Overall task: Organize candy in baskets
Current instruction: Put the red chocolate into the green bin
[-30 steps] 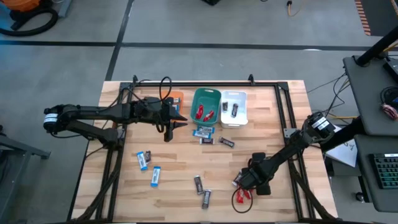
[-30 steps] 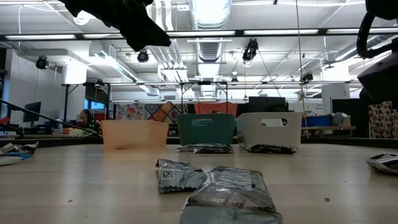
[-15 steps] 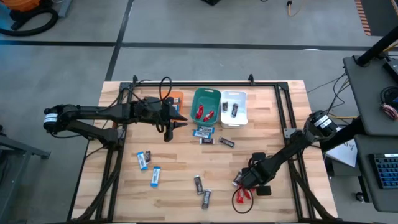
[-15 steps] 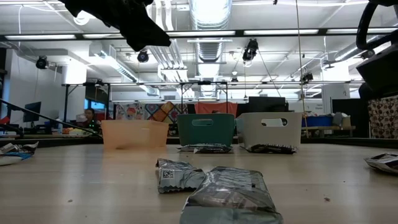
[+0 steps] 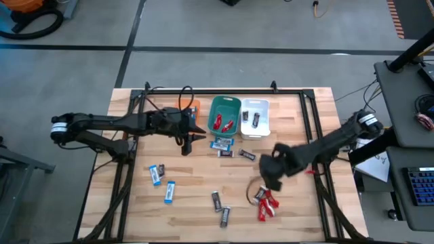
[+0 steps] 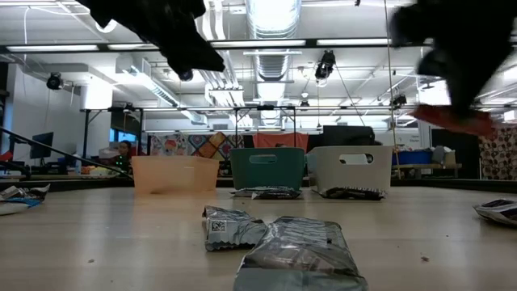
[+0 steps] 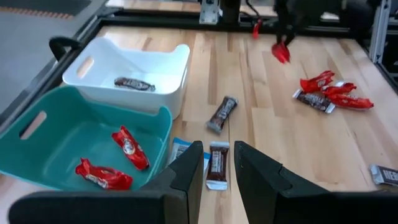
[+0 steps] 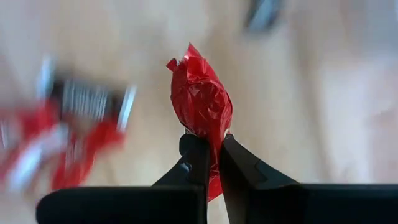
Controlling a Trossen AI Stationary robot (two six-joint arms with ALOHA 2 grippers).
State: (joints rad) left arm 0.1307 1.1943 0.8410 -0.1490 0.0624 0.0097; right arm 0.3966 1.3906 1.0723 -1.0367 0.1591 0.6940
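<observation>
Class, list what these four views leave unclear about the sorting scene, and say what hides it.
- Orange basket contents: high view, covered by the left arm; low view, only its wall.
- Right tool, shut on a red candy: low view, motion blur.
- Wrapper print on loose candies: high view, too small.

Wooden table (image 5: pixel 203 179), grey floor (image 5: pixel 203 27) — ceiling lights (image 6: pixel 271 16), distant person (image 6: pixel 123 150)

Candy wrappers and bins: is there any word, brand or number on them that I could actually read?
None can be read.
Grey-wrapped candy just behind the one nearest the low camera: a square code patch, its print too small.
Dark bar ahead of the left gripper: white lettering, blurred.
Red candy held in the right gripper: no print visible.
White basket, teal basket: no labels.
</observation>
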